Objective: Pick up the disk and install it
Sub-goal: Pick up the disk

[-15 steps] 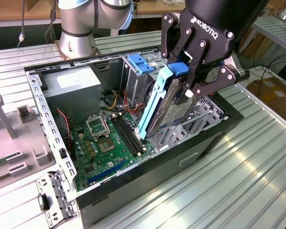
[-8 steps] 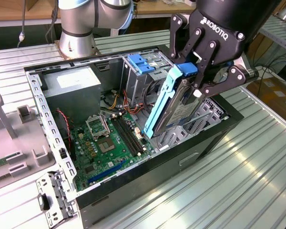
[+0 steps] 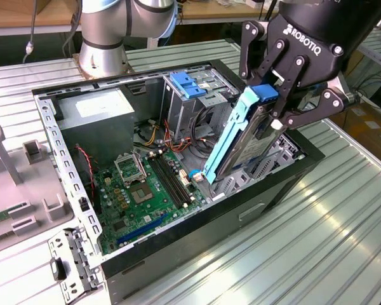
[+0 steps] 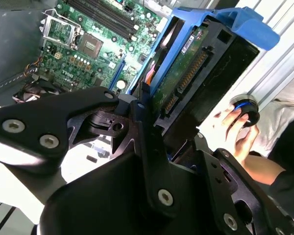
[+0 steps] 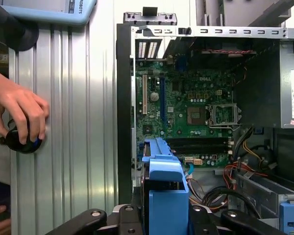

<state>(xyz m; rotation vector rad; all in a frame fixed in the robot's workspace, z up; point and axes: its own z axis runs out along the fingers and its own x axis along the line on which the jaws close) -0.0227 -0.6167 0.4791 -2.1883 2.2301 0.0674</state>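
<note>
- Exterior view, far off to that view's left of the pincer (image 3: pixel 276 108): grey plastic tray (image 3: pixel 13 190) on the ribbed metal worktop (image 3: pixel 317 241).
- Next across: PC case (image 3: pixel 47 121), open side up. PSU (image 3: pixel 98 111) at the back and motherboard (image 3: pixel 140 190) on the floor, both lower than the pincer & well apart from it.
- Drive cage (image 3: pixel 190 86) w/ blue latch: near the pincer, just beyond the disk's top end.
- Disk (image 3: pixel 238 146): hangs tilted under the pincer, blue-tab end up. Low end dips inside the case by the front bay. Can't tell if it touches anything there.
- Pincer: fingers drawn in tight on the disk's upper end, one each side; nothing else held.
- Second wrist view: disk's green circuit face & connector row are bare. Outside the case, off to the pincer's side, a person's hand (image 4: pixel 232 132) rests on a round black-blue knob (image 4: pixel 246 108).
- Handling (judgement): stiff, dense for its size, prob. no flex. Plastic rails look smooth, so it could slip or swing w/ a grip this far up.
- Board & connector prob. fragile: best held by the rails/edges, not the circuit face. Avoid knocking the low end on the case metal.
</note>
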